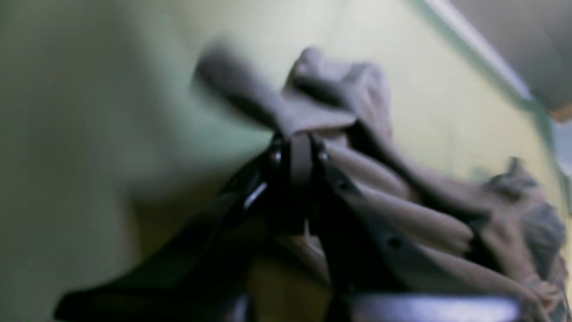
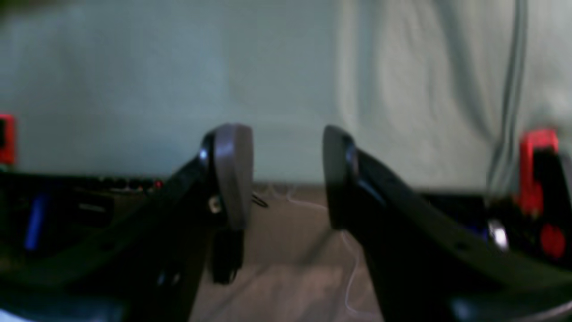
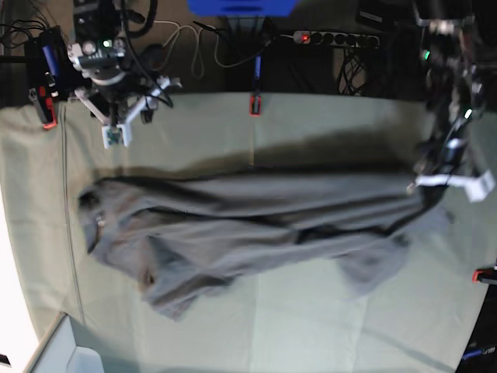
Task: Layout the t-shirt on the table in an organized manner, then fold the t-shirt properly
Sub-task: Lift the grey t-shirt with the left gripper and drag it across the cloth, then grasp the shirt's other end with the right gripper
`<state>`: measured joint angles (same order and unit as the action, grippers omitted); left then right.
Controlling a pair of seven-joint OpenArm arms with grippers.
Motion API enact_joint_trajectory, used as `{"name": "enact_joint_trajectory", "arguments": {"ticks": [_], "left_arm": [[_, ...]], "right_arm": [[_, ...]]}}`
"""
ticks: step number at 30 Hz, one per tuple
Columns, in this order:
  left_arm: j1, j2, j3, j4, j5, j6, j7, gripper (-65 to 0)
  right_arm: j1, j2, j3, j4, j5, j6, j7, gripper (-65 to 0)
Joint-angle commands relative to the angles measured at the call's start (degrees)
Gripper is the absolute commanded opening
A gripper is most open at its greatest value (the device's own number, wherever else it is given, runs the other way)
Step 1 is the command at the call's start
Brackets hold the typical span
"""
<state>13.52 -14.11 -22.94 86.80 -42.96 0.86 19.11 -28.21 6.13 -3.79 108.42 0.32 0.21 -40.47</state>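
T-shirt: the grey t-shirt (image 3: 256, 221) lies stretched in a long, bunched band across the middle of the desk (image 3: 295, 326), running from the left part of the base view to the right part.
Collar end: the darker neck opening sits at the band's left end in the base view, with a rumpled mass of cloth spilling toward the near edge below it.
Lifted end: the band's right end in the base view is drawn up off the cloth cover, and a loose flap hangs below it toward the near side.
Left gripper: the left gripper (image 1: 298, 138) has its fingers pressed together on a fold of the t-shirt; the left wrist view, though blurred, shows grey cloth pinched at the tips and trailing away to the right.
Right gripper: the right gripper (image 2: 286, 176) hangs near the far left corner in the base view, well apart from the shirt; its fingers (image 2: 232, 174) stand parted with nothing between them.
Far edge: a red clamp (image 3: 254, 104) grips the cover at the far edge, and another red clamp (image 3: 48, 116) sits by the far left corner.
Right edge: a further red clamp (image 3: 484, 274) shows at the right side.
Open room: a strip of green cover lies bare between the shirt and the far edge, and a broader bare stretch lies between the shirt and the near edge, widest at centre and right.
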Motion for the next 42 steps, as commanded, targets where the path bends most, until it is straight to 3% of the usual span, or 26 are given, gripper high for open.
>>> {"name": "enact_joint_trajectory", "arguments": {"ticks": [1, 7, 12, 24, 28, 35, 42], "left_arm": [[0.06, -0.97, -1.9, 1.5, -0.51, -0.64, -1.75, -64.9], [3.4, -0.7, -7.87, -1.22, -0.51, -0.73, -1.93, -64.9], [5.34, -0.62, -11.04, -2.1, -0.69, -0.73, -2.01, -64.9], [6.48, -0.62, -13.15, -1.4, -0.86, -0.73, -1.75, -64.9], [6.39, -0.62, -13.15, -0.61, -0.86, -0.73, -1.75, -64.9], [6.31, -0.62, -13.15, 0.8, -0.78, -0.73, -1.75, -64.9], [4.72, -0.62, -12.97, 0.98, -0.95, -0.64, -1.75, -64.9]], "right_arm": [[0.65, 0.24, -1.35, 0.28, -0.19, 0.1, 0.95, -38.2], [4.43, 0.15, -7.42, -0.95, -0.27, 0.1, 0.86, -36.2], [8.21, 0.15, -7.59, -3.15, -0.27, 0.1, 0.86, -30.2], [12.07, -0.02, -7.59, -14.22, -0.27, 0.1, 1.74, -29.8], [13.83, -0.02, -7.5, -19.41, -0.19, 0.1, 5.44, -29.8], [22.45, -0.02, -7.5, -26.18, -0.19, 0.1, 10.8, -29.8], [34.76, -1.87, -7.42, -31.81, -0.1, 0.1, 11.33, -29.7]]}}
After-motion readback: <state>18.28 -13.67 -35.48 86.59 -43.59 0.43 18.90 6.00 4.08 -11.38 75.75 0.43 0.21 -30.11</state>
